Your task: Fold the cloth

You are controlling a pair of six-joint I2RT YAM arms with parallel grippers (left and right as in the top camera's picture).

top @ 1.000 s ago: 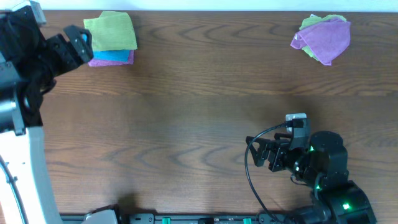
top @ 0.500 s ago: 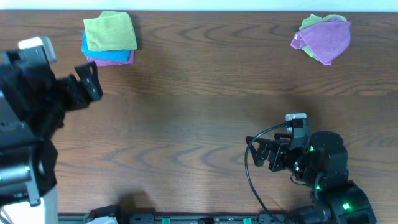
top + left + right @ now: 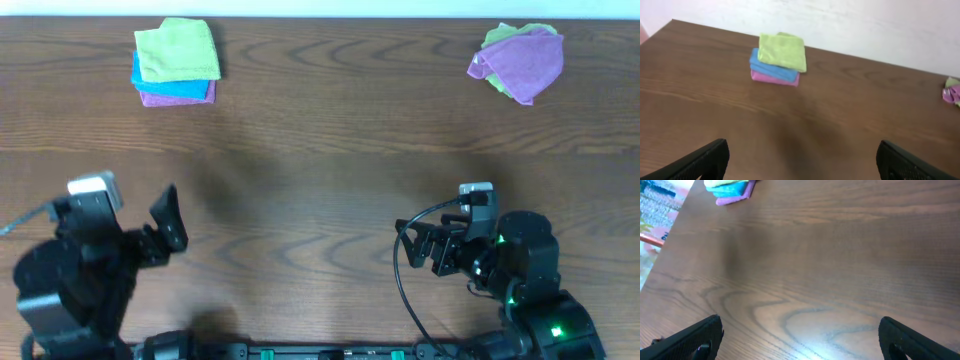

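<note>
The lime-green cloth (image 3: 177,50) lies folded on top of a blue cloth (image 3: 172,89) and a purple cloth (image 3: 178,99), stacked at the far left of the table. The stack also shows in the left wrist view (image 3: 783,50), and its edge shows at the top of the right wrist view (image 3: 726,184). My left gripper (image 3: 168,222) is open and empty near the front left, far from the stack; its fingers frame bare wood (image 3: 802,162). My right gripper (image 3: 418,245) is open and empty at the front right, over bare wood (image 3: 800,337).
A crumpled purple cloth (image 3: 525,62) lies over another green cloth (image 3: 505,36) at the far right corner; its edge shows in the left wrist view (image 3: 952,92). A white wall runs behind the table. Printed paper (image 3: 657,202) lies beyond the table's left edge.
My left arm has drawn back from the stack at the far left to the front left of the table, open and empty. The folded stack and the right arm have not moved.
</note>
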